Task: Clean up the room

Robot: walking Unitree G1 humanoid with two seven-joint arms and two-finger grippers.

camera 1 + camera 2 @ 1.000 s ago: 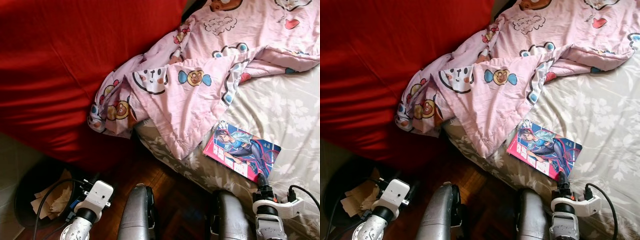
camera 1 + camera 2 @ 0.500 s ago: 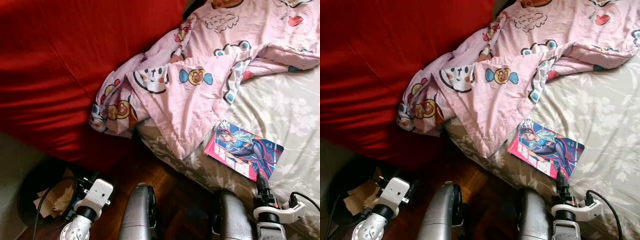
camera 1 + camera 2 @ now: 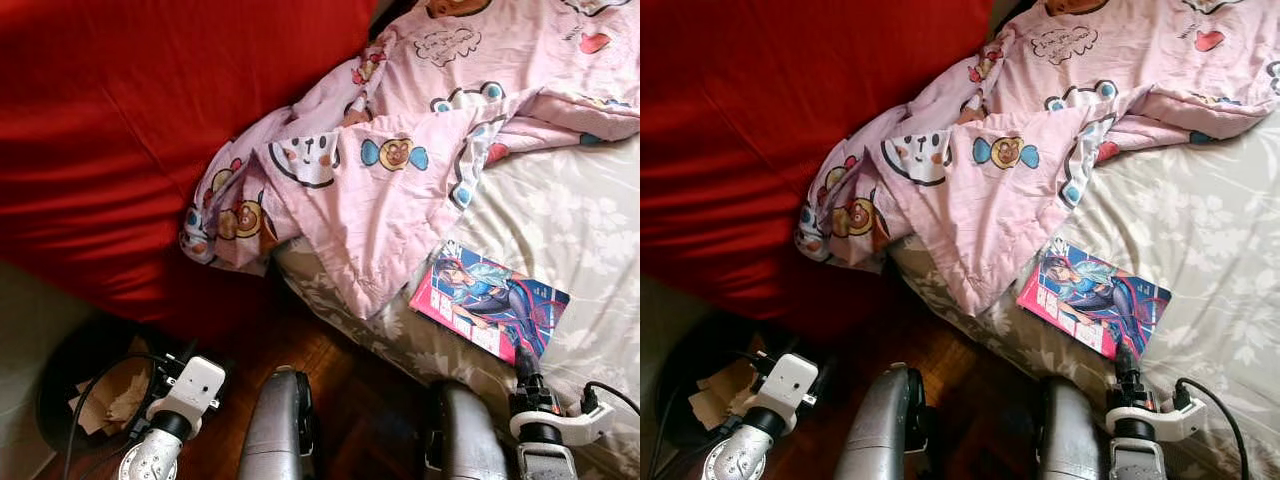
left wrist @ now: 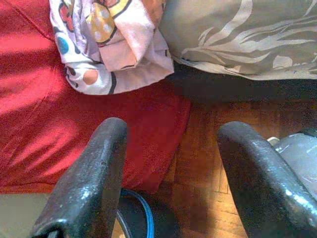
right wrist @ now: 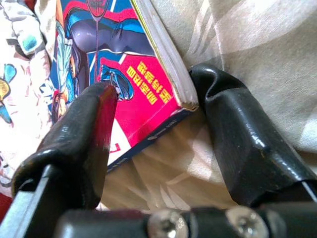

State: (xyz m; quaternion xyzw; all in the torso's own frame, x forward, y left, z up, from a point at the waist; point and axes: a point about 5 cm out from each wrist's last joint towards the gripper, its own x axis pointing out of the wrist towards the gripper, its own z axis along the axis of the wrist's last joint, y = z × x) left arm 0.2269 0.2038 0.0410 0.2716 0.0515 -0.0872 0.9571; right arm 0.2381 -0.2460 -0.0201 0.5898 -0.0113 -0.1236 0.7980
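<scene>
Right gripper at the corner of a comic book on the bed

A red cover (image 3: pixel 130 140) and a pink cartoon blanket (image 3: pixel 400 150) spill over the bed (image 3: pixel 570 220); the comic book (image 3: pixel 490 303) lies flat near the bed's edge. The right gripper (image 5: pixel 158 116) straddles its corner, fingers (image 5: pixel 237 134) spread, one on the cover, one beside the page edges. The left gripper (image 4: pixel 171 163) hangs released above the wood floor (image 4: pixel 208 163), near a dark bin (image 3: pixel 90 385).

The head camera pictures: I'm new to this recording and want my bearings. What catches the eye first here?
A big red cushion takes up the robot's left side, with a pink cartoon-print blanket spilling from the grey floral bed onto it. A bright comic book lies near the bed's edge, and the right gripper has its open fingers either side of the book's corner. The left gripper hangs open over the wooden floor.
</scene>
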